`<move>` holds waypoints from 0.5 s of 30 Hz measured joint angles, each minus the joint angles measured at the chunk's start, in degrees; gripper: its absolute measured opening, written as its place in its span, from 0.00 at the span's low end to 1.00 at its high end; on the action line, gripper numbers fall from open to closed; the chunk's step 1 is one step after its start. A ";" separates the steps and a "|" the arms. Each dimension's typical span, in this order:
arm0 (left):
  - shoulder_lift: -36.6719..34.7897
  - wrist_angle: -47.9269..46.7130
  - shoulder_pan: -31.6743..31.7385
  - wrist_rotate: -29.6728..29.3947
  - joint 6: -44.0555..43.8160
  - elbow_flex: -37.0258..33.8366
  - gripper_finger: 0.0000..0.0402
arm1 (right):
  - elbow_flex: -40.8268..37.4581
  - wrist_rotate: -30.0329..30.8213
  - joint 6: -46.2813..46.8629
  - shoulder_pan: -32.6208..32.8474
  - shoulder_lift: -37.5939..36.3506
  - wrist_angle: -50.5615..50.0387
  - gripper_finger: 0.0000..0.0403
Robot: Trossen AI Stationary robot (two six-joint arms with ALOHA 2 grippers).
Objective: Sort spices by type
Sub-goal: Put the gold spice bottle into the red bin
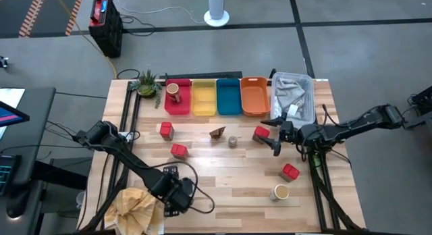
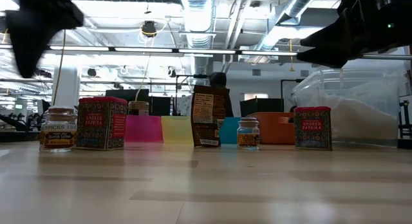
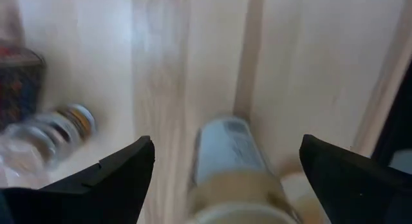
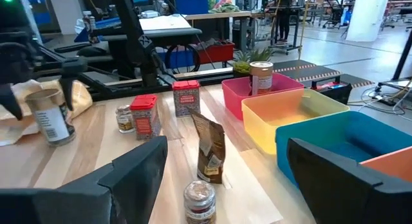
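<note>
Four red packs stand on the table [image 1: 166, 130], [image 1: 178, 150], [image 1: 261, 134], [image 1: 289, 171]. A dark brown wedge [image 1: 217, 133] and a small round tin [image 1: 232, 141] stand mid-table. One tan cylinder [image 1: 173, 92] stands in the red bin, another [image 1: 280, 192] near the right front. My left gripper [image 1: 177, 198] hangs open at the near edge, its fingers either side of a third tan cylinder [image 3: 235, 163] with a gap on both sides. My right gripper [image 1: 275, 140] is open and holds nothing, just right of a red pack.
Red [image 1: 177, 100], yellow [image 1: 204, 97], blue [image 1: 228, 96] and orange [image 1: 254, 95] bins line the far edge, with a clear tub [image 1: 293, 98] to their right. A small plant [image 1: 146, 83] sits far left. Crumpled tan cloth [image 1: 135, 208] lies by the left gripper. A small jar [image 4: 124, 119] stands beside a red pack.
</note>
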 joint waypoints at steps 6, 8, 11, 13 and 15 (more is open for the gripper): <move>0.00 -0.20 0.69 0.18 -1.39 -0.02 0.92 | 0.01 -0.28 0.12 0.61 0.00 0.00 0.88; 0.00 -0.17 1.02 -0.02 -3.13 -0.02 0.92 | 0.02 -0.31 0.20 0.61 -0.02 0.00 0.88; 0.00 -0.39 1.62 -0.19 -3.15 -0.02 0.92 | 0.02 -0.33 0.20 0.61 -0.02 -0.02 0.88; 0.00 -0.81 1.71 -0.18 -1.95 -0.02 0.92 | 0.02 -0.37 -0.04 0.61 -0.02 -0.02 0.88; 0.00 -1.15 1.68 -0.17 0.39 -0.02 0.92 | 0.02 -0.43 -0.23 0.57 -0.02 -0.08 0.88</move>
